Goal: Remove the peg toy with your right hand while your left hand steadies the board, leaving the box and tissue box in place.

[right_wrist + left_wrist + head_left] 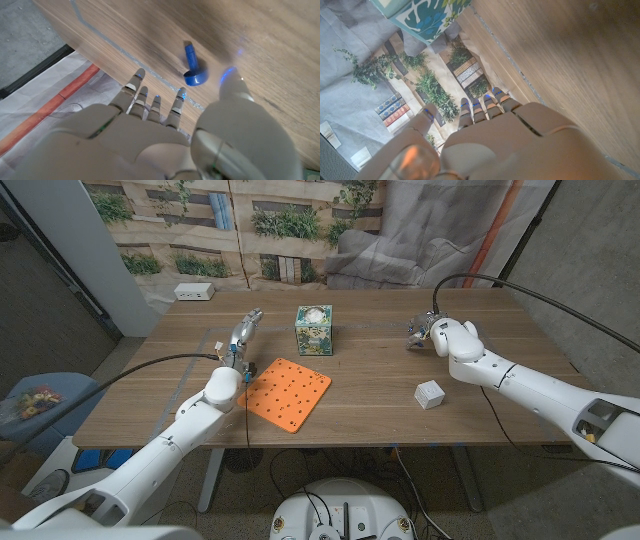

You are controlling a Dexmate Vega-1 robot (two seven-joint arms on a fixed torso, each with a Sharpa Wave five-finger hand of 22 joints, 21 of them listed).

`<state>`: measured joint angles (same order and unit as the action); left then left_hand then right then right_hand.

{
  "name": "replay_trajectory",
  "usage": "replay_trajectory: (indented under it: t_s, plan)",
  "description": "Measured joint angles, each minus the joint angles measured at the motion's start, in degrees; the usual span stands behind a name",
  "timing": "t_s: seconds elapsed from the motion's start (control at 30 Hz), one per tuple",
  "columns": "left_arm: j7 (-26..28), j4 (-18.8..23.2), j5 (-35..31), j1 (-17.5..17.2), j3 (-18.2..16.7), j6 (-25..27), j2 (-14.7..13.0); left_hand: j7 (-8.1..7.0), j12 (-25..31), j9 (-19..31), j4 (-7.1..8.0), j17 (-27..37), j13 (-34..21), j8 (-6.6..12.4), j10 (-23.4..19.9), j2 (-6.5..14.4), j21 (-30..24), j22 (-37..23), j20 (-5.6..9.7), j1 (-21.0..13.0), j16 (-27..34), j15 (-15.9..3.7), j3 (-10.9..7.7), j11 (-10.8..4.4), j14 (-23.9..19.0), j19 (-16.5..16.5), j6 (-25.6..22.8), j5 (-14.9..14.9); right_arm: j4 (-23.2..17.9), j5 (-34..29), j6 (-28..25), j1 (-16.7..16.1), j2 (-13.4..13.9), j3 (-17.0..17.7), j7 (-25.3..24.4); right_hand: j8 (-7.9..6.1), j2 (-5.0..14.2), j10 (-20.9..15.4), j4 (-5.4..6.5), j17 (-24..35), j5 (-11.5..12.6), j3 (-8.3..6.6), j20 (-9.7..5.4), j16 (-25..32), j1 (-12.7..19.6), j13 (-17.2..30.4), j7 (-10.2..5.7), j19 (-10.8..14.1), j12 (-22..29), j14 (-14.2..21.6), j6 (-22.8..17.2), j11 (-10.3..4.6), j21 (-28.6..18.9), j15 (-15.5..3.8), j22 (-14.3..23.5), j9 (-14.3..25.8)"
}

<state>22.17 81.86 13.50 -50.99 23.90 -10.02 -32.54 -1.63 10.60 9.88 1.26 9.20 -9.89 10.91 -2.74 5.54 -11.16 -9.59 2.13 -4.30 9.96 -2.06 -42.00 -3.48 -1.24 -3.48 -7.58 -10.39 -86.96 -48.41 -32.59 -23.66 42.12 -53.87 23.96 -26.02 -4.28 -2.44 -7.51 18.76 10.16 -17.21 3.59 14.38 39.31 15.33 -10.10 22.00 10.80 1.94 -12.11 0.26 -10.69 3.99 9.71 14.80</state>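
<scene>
A staged robot-testing lab: a wooden table (380, 420) on a height-adjustable frame stands before a printed backdrop (250, 225) of bookshelves and plants, with grey sheeting (440, 230) hung behind, cables (520, 285) trailing and a power strip (194, 292) at the table's far left corner.

Blue peg toy (192, 67) lies on its side on bare table wood. Orange pegboard (287, 393) lies flat near the table's front edge, left of centre, holes empty.
</scene>
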Motion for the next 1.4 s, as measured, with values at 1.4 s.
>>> replay_trajectory:
  t_s: [1.4]
  plan:
    - [-4.01,-11.38,4.37,3.41,-0.69,-11.39,3.74,-0.01,-0.19,0.01,-0.36,0.24,0.00,-0.55,0.67,0.00,0.44,0.00,-0.19,0.00,-0.25,0.29,0.14,0.67,1.54,0.25,0.42,-0.02,-4.97,32.77,9.22,-11.48,2.48,18.01,-18.45,11.53,0.97,7.48,1.45,-0.95,0.00,1.92,-2.81,-2.77,-8.84,-1.56,5.61,-8.69,0.43,-7.37,16.44,-0.10,0.49,-1.08,-0.12,-3.88]
